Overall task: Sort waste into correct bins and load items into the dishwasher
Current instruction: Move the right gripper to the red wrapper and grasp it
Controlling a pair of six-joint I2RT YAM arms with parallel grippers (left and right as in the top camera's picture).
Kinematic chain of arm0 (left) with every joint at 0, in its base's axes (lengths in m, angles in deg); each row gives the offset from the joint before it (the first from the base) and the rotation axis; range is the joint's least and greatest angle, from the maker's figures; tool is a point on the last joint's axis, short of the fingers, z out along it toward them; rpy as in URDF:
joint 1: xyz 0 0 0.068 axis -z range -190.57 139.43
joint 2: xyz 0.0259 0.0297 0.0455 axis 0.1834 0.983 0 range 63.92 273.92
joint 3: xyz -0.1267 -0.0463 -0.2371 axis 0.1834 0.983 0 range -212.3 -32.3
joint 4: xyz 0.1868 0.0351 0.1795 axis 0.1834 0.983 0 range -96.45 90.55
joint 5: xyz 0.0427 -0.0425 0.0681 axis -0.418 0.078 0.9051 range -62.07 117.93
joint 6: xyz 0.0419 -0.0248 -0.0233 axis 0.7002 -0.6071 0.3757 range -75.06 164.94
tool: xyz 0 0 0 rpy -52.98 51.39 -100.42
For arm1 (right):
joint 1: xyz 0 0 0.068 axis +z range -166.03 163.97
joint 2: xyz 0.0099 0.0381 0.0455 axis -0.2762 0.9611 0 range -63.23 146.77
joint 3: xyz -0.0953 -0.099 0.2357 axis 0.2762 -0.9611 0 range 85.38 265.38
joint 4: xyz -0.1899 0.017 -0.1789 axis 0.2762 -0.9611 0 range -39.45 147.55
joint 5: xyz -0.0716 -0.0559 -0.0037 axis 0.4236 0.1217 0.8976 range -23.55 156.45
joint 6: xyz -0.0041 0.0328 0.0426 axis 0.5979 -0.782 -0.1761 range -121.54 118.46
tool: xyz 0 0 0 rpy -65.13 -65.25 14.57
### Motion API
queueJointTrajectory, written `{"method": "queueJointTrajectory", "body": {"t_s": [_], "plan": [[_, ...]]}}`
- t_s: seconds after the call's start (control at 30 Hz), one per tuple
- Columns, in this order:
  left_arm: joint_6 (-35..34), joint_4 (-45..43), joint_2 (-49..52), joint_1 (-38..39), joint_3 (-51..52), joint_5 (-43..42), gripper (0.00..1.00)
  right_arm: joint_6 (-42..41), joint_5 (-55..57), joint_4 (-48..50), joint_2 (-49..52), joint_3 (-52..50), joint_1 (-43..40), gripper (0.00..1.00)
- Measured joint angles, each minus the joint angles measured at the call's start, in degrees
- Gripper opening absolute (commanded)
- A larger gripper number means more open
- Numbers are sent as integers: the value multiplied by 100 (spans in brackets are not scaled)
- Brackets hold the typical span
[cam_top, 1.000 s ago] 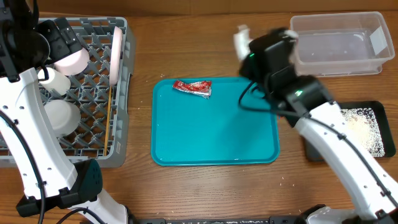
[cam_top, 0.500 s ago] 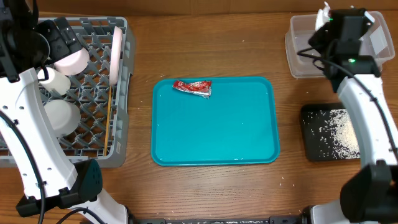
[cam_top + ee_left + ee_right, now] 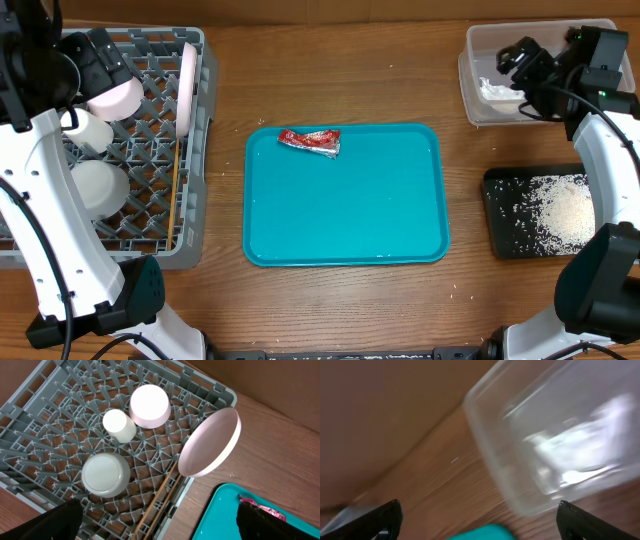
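Red sauce packet is lying left-to-right on the teal tray, well to the left of the right end effector, which is hovering spread wide and empty over the clear tub.

A brown wooden table with visible grain fills the evenly lit background.

Glossy teal plastic tray, clear plastic tub, wood-grain table.
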Motion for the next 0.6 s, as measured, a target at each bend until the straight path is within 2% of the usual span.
{"method": "queueJointTrajectory", "body": {"t_s": [0.13,0.23,0.37,0.47,0.6], "plan": [[-2,-2,0,-2,0,0,100,96,-1392,-186,-26,0,278,100],[0,-2,0,-2,0,0,100,391,-1646,-568,-42,0,925,100],[-2,0,0,-2,0,-2,100,605,-643,-758,-37,0,2153,100],[-2,0,0,-2,0,-2,100,822,437,-511,74,0,3080,99],[-2,-2,0,-2,0,-2,100,1663,1235,-7,573,0,3934,100]]}}
